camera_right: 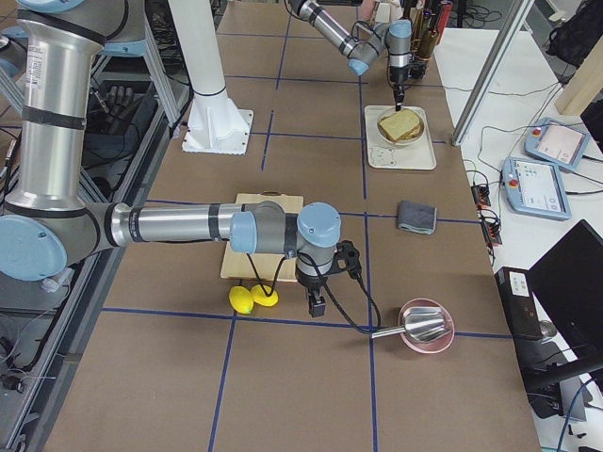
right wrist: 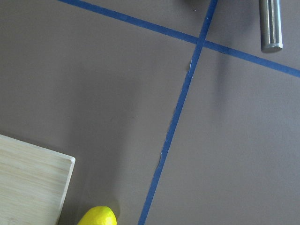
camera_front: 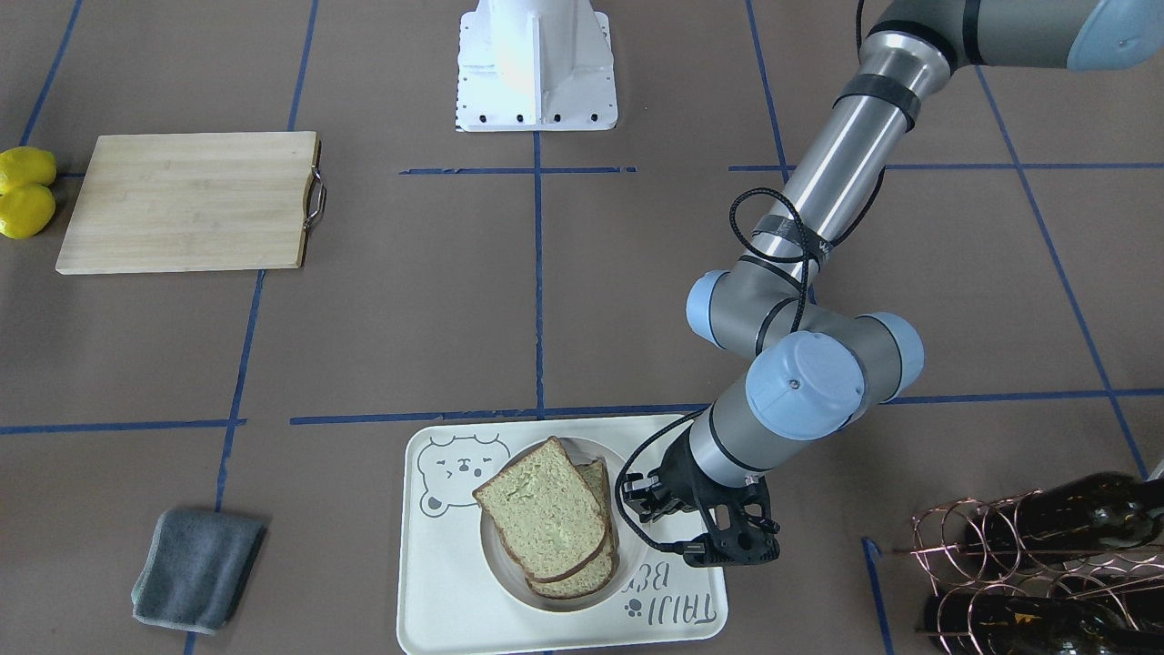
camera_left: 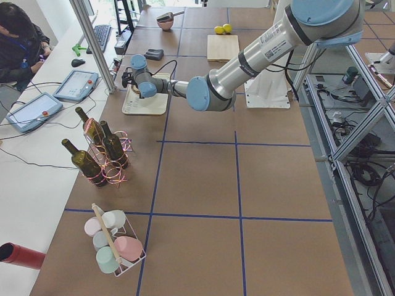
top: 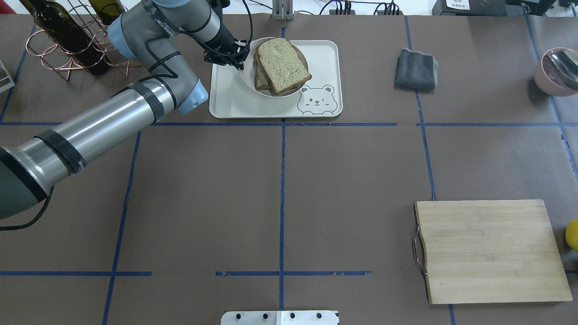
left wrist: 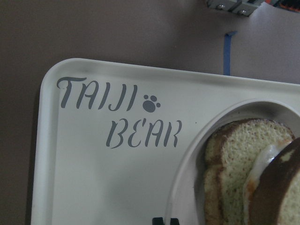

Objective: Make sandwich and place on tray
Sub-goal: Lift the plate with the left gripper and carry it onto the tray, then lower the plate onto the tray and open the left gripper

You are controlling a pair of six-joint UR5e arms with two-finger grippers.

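Observation:
The sandwich (camera_front: 546, 514) is two tan bread slices with dark crusts, stacked askew in a round white bowl (camera_front: 505, 573) on the cream tray (camera_front: 446, 591). In the left wrist view the white egg (left wrist: 262, 161) shows between the slices, beside the grey "BEAR" lettering on the tray (left wrist: 93, 178). My left gripper (camera_front: 638, 502) holds the bowl's rim beside the sandwich, with its fingertips (left wrist: 159, 221) close together. It also shows in the overhead view (top: 238, 63). My right gripper (camera_right: 316, 303) hovers far off near the lemons. Whether it is open or shut I cannot tell.
A wooden cutting board (camera_front: 182, 200) lies with two lemons (camera_front: 25, 193) beside it. A grey cloth (camera_front: 195, 569) lies near the tray. A copper wine rack with bottles (camera_front: 1028, 564) stands by the left arm. A pink bowl with a metal scoop (top: 555, 70) is at the far right.

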